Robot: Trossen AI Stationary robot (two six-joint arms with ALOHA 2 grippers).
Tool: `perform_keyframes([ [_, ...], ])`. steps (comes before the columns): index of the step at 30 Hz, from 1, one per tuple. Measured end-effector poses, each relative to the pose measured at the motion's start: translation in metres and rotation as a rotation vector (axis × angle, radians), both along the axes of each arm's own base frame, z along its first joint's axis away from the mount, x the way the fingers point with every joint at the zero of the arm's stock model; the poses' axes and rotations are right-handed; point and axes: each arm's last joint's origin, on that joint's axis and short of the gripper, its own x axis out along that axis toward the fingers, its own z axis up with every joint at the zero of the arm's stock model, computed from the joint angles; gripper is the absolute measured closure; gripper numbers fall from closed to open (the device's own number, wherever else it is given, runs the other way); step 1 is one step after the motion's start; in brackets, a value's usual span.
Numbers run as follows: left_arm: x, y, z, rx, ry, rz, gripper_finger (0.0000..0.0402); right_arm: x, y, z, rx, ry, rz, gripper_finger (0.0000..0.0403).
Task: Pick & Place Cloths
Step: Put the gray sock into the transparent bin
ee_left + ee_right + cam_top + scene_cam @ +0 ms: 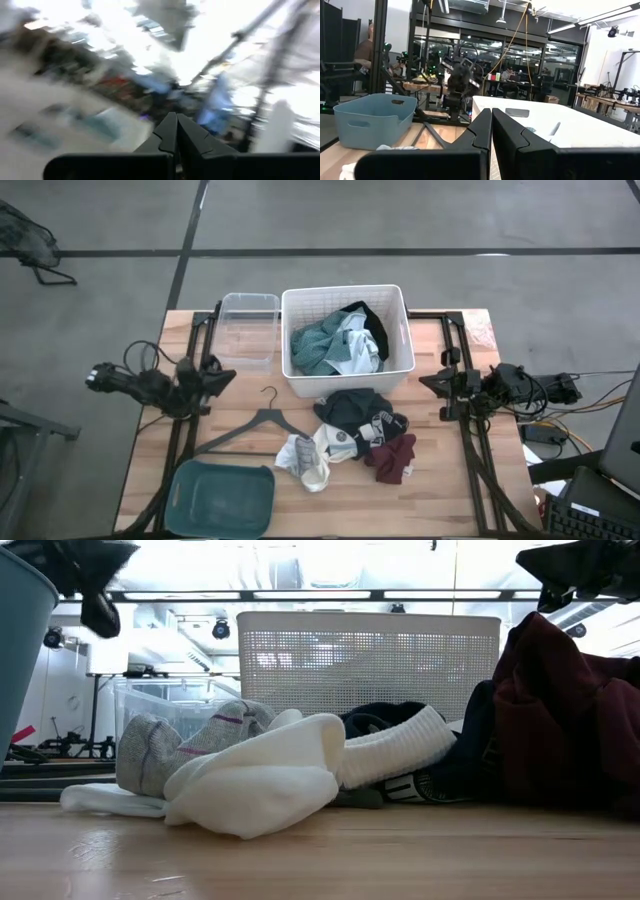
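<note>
**Even light overhead, glare and blur lower down**

From above you get flat, even light on the table [440, 490], with only soft, short shadows under the clothes hanger [262, 425] and the white basket [347, 340]. At table height the ceiling lights behind the basket [368, 660] blow out to white, so the maroon cloth [570, 720] and the dark shapes in the upper corners read almost as silhouettes, while the white sock [265, 775] stays bright. The nearest strip of table is soft. Your left wrist view is smeared with motion blur and heavy glare; only the left end effector [176, 145] reads clearly. The right wrist view is sharp, dim in the room behind, bright along the ceiling strips.
</note>
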Motion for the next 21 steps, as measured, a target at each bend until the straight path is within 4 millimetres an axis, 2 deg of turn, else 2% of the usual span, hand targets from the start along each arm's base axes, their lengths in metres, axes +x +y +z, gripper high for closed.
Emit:
perform_keyframes([
  [2, 0.001, -0.003, 0.006, 0.083, -0.032, -0.078, 0.0393, 0.0, 0.0, 0.0, 0.01, 0.0, 0.002, 0.0394],
  [8, 0.012, -0.008, 0.028, 0.148, 0.041, -0.09, 0.0397, 0.0, 0.0, 0.0, -0.005, 0.001, -0.001, 0.0394],
  [14, 0.046, -0.02, 0.039, 0.219, 0.367, -0.133, 0.0399, 0.0, 0.0, 0.0, -0.01, 0.002, -0.002, 0.0394],
  [21, 0.093, -0.05, 0.045, 0.303, 0.687, -0.236, 0.0389, 0.0, 0.0, 0.0, -0.012, 0.002, -0.003, 0.0394],
])
